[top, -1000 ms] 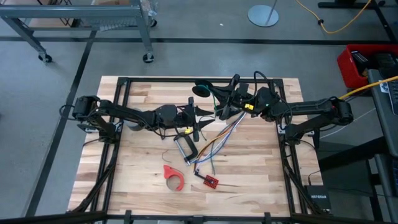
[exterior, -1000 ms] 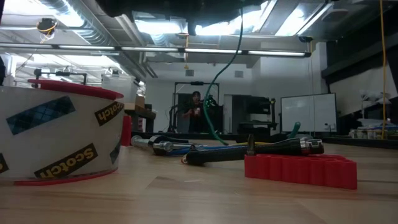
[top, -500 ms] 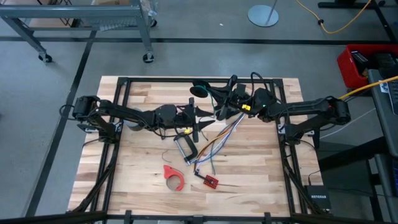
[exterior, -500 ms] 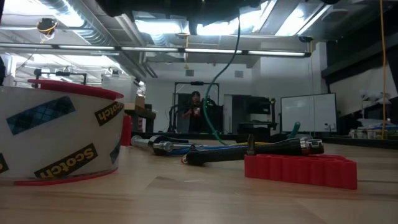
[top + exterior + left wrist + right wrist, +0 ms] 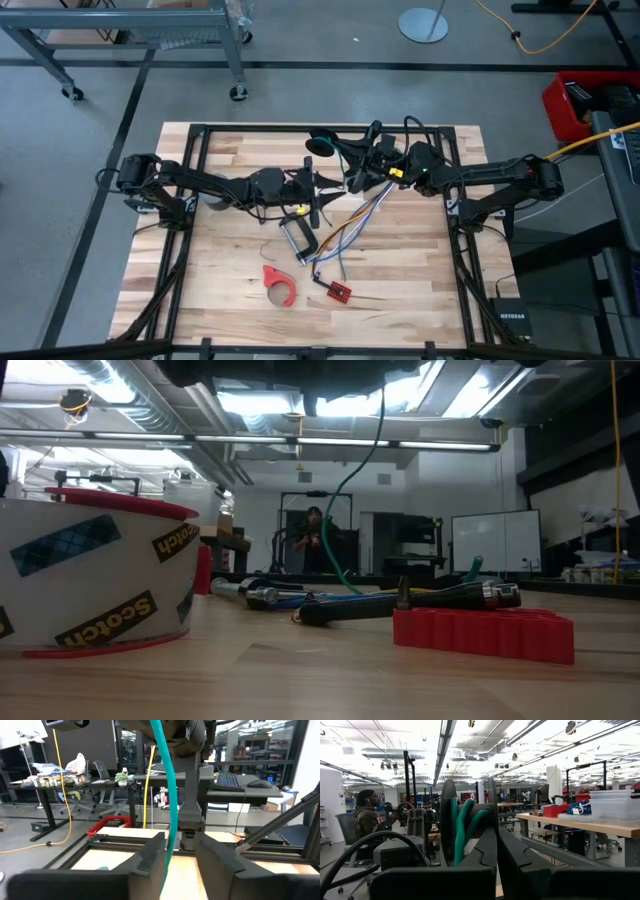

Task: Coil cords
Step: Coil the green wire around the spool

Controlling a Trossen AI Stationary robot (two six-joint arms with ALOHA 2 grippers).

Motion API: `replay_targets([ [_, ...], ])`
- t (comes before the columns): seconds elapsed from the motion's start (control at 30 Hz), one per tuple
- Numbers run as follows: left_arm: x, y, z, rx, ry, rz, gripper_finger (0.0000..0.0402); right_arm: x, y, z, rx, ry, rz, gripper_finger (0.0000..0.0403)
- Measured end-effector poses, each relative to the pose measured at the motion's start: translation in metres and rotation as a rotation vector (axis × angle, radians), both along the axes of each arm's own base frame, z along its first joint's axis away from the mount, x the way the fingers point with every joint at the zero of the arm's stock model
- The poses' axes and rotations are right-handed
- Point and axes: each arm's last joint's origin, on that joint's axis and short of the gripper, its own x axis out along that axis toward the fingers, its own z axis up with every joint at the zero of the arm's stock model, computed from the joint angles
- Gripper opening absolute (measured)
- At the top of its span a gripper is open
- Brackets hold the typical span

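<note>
Room: a workshop with grey floor is surrounding a pale wooden worktop (image 5: 230, 300); a person is standing far behind it in the low view.
Near edge: a red tape dispenser (image 5: 279, 284) and a small red board (image 5: 338, 291) with its multicoloured wire bundle (image 5: 350, 226) are lying here, well apart from the work.
Left end effector (image 5: 318, 187): hovering near the worktop's middle, fingers standing narrowly apart with the green tail (image 5: 167, 795) running between them; whether they are pinching it, I cannot tell.
Right end effector (image 5: 352, 160): reaching toward the far edge, clamping the coil.
Cord coil (image 5: 462, 827): sitting upright in the right fingers, just beyond the left end effector.
Handling: probably light, limp and springy; the loops are likely wanting to unwind, so gripping across the windings and guiding the tail near the coil is seeming wisest.
</note>
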Motion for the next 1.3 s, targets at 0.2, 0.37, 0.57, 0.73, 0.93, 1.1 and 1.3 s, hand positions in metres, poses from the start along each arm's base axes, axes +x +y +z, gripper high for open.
replay_targets([
  [0.2, 0.000, 0.000, 0.000, 0.022, 0.006, 0.001, 0.0007, 0.000, 0.000, 0.000, 0.000, 0.000, 0.000, 0.0000],
  [0.37, 0.000, 0.000, -0.002, 0.020, 0.024, 0.015, 0.0004, -0.001, 0.000, 0.000, -0.004, 0.013, -0.002, 0.0000],
  [0.57, -0.002, 0.002, -0.010, -0.028, 0.125, 0.059, 0.0003, -0.009, 0.001, -0.001, -0.014, 0.132, -0.007, 0.0000],
  [0.73, -0.014, 0.005, -0.013, -0.068, 0.268, 0.170, 0.0002, -0.020, 0.002, -0.008, 0.000, 0.306, -0.005, 0.0000],
  [0.93, -0.034, 0.007, -0.014, -0.118, 0.421, 0.286, 0.0001, -0.027, 0.002, -0.022, 0.019, 0.486, -0.002, 0.0000],
  [1.1, -0.048, 0.010, -0.015, -0.107, 0.518, 0.373, 0.0000, -0.026, 0.002, -0.031, 0.050, 0.564, 0.002, 0.0000],
  [1.3, -0.057, 0.021, -0.007, -0.111, 0.523, 0.430, 0.0000, -0.025, 0.002, -0.042, 0.097, 0.646, 0.002, 0.0000],
])
